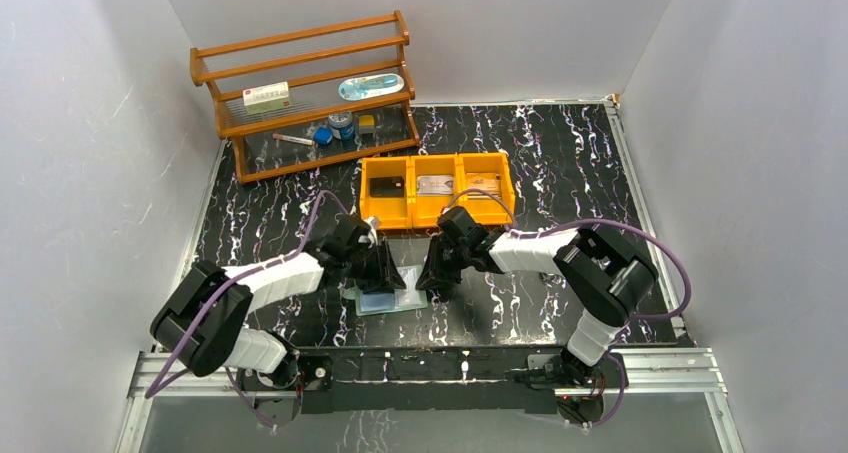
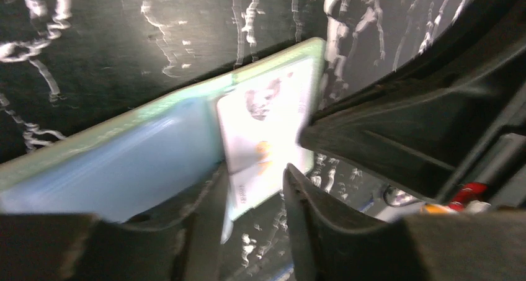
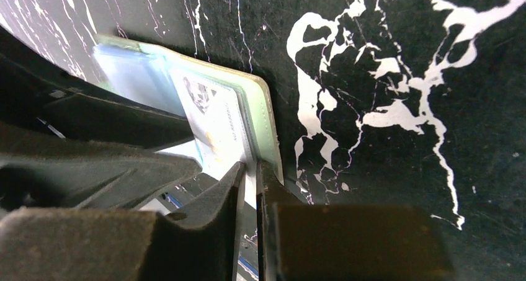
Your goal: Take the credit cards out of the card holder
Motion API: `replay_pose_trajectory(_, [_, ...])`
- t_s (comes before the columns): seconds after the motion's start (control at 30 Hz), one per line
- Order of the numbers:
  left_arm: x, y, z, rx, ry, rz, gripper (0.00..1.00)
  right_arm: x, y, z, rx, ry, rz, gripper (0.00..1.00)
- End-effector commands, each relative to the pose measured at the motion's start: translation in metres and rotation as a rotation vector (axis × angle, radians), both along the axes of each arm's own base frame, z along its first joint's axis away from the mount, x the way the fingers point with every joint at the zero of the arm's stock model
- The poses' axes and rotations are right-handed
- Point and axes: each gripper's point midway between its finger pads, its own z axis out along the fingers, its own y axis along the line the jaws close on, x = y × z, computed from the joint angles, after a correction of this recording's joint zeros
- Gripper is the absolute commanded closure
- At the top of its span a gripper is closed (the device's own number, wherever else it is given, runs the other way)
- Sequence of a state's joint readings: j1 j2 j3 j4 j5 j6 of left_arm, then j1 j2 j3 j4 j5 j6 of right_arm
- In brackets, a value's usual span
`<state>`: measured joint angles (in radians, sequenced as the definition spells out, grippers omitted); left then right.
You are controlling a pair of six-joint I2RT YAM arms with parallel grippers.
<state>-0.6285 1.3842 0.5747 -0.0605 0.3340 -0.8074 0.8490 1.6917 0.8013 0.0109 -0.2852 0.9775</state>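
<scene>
A: Right, where is the thin, pale teal-grey, translucent card holder (image 1: 385,303) sitting?

B: Lying flat on the black marbled table (image 1: 560,163), at six o'clock from the orange plastic three-compartment bin (image 1: 410,213). A white printed plastic card (image 2: 263,132) is lying within its right half.

A: Right gripper (image 3: 250,169)?

B: Sitting at the holder's two o'clock. Jaws are standing almost together, pinching the holder's pale green edge.

A: Left gripper (image 2: 254,182)?

B: Sitting at the holder's eleven o'clock. Jaws are standing about a third apart, straddling the white card's end. One finger (image 2: 198,231) is lying by the card's edge and a gap is showing at the other, so nothing is being gripped.

A: Bin?

B: Holding one flat piece per compartment: a dark rectangle (image 1: 387,186) at nine o'clock, a silvery card (image 1: 436,184) in the middle, a tan card (image 1: 483,185) at three o'clock.
</scene>
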Motion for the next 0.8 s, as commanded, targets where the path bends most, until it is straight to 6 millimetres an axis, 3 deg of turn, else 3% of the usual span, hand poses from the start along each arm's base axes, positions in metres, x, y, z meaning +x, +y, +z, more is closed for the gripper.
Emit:
replay_pose_trajectory(0.0, [-0.033, 0.027, -0.053, 0.033, 0.073, 0.102, 0.68, -0.016, -0.007, -0.029, -0.054, 0.08, 0.009, 0.82])
replay_pose_trajectory(0.2, [-0.026, 0.017, -0.045, -0.033, 0.035, 0.091, 0.76, -0.02, -0.003, -0.029, -0.024, 0.101, 0.024, 0.87])
replay_pose_trajectory(0.37, [-0.025, 0.021, -0.047, 0.001, 0.046, 0.111, 0.71, -0.02, -0.001, -0.026, -0.007, 0.098, 0.028, 0.87])
replay_pose_trajectory(0.5, [-0.026, 0.02, -0.045, -0.004, 0.041, 0.098, 0.72, -0.018, 0.009, -0.014, 0.069, 0.088, 0.037, 0.96])
replay_pose_trajectory(0.73, [-0.018, 0.001, -0.021, -0.087, -0.013, 0.005, 1.0, -0.017, 0.012, -0.012, 0.085, 0.1, 0.034, 0.99])
replay_pose_trajectory(0.77, [-0.016, 0.0, -0.02, -0.085, -0.02, -0.003, 1.0, -0.017, 0.011, -0.013, 0.083, 0.104, 0.034, 0.99])
